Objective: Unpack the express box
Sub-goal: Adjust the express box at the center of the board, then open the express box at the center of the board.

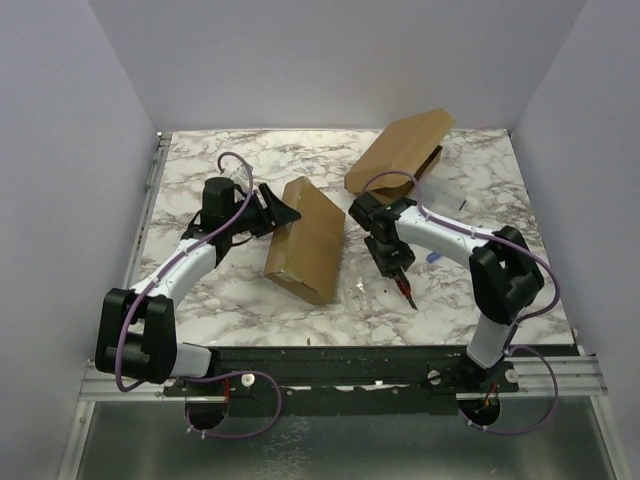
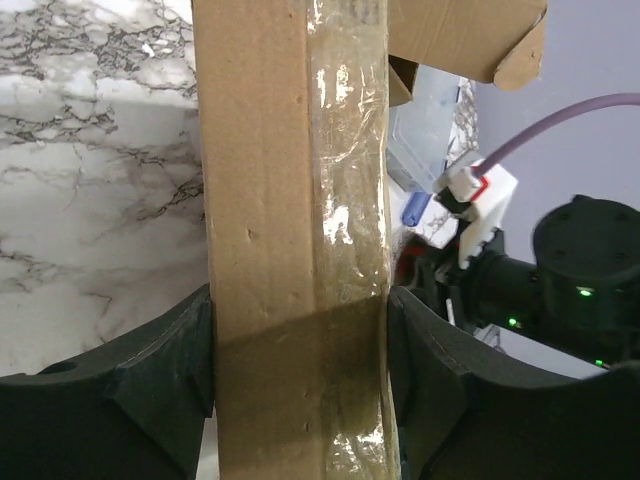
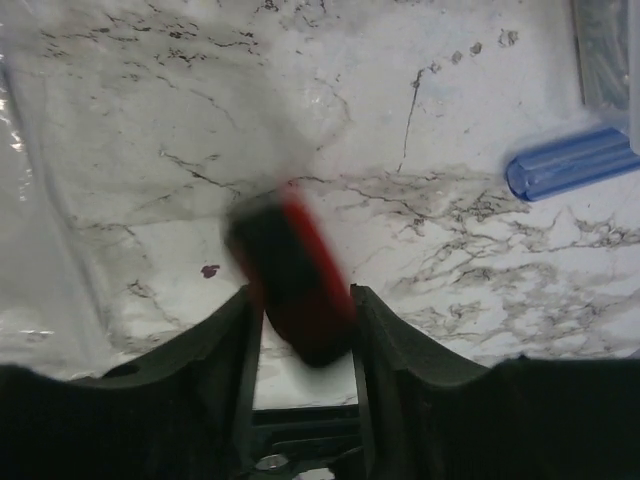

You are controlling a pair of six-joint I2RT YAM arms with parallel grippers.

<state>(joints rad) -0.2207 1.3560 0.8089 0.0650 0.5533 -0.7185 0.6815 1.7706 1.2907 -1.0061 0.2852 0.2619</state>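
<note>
A flat brown cardboard express box (image 1: 305, 240) stands tilted on edge at the middle of the marble table. My left gripper (image 1: 283, 212) is shut on its left end. In the left wrist view the box's taped edge (image 2: 290, 200) fills the gap between the jaws of the left gripper (image 2: 300, 340). My right gripper (image 1: 392, 258) is right of the box and is shut on a red and black cutter (image 1: 405, 285) that points toward the near edge. In the right wrist view the cutter (image 3: 295, 280) is blurred between the jaws of the right gripper (image 3: 303, 315), above bare marble.
A second cardboard box (image 1: 400, 148) lies open at the back right, with clear packaging beside it. A small blue piece (image 3: 570, 162) lies on the table right of my right gripper. Clear plastic film (image 3: 40, 230) lies at the left of the right wrist view.
</note>
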